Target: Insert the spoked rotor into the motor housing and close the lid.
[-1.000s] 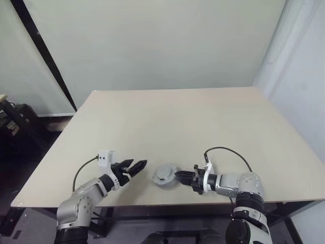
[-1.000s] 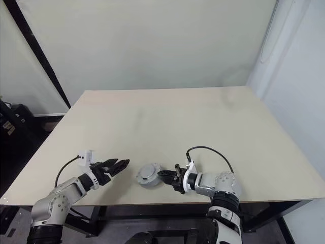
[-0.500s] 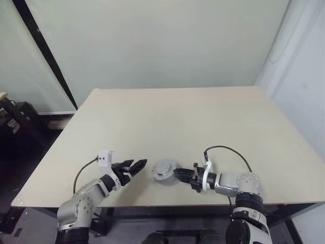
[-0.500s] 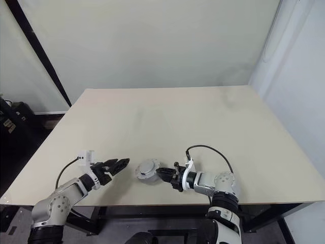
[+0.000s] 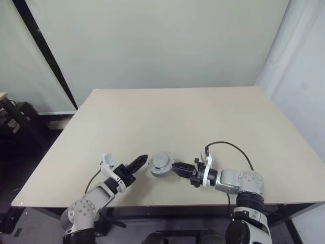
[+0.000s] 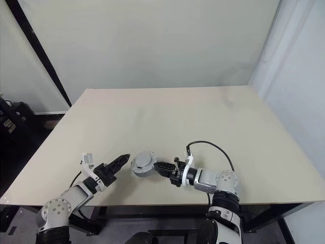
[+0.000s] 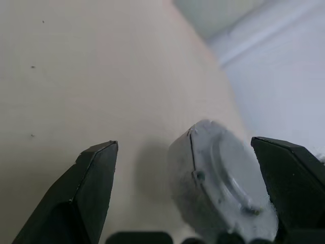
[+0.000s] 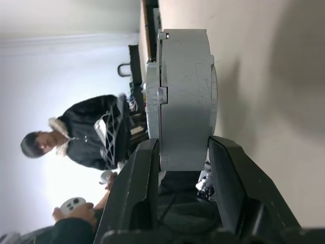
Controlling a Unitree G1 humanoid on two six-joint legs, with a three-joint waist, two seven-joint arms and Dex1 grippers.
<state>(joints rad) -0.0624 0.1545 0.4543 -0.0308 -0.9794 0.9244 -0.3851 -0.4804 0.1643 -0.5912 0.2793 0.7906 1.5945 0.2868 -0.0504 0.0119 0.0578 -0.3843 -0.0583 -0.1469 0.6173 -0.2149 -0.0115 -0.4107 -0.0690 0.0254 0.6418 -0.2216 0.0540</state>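
Note:
The motor housing (image 5: 161, 163) is a round grey case, held tilted just above the table near its front edge. My right gripper (image 5: 175, 166) is shut on its rim; in the right wrist view the fingers (image 8: 139, 188) clamp the case (image 8: 185, 96) from both sides. A seam runs round the rim where the thin lid (image 8: 153, 86) sits on the body. The spoked rotor is hidden. My left gripper (image 5: 139, 162) stands open just left of the case, and its two fingers (image 7: 94, 188) flank the housing (image 7: 218, 188) without touching it.
The beige table (image 5: 177, 122) stretches wide and bare behind the grippers, and its front edge (image 5: 162, 205) lies close under both arms. A black cable (image 5: 228, 147) loops over my right wrist. A person (image 8: 86, 137) with a controller shows beyond the table.
My right gripper has raised the housing off the table and carried it slightly left. The left gripper has rolled about its own line and now sits closer to the housing.

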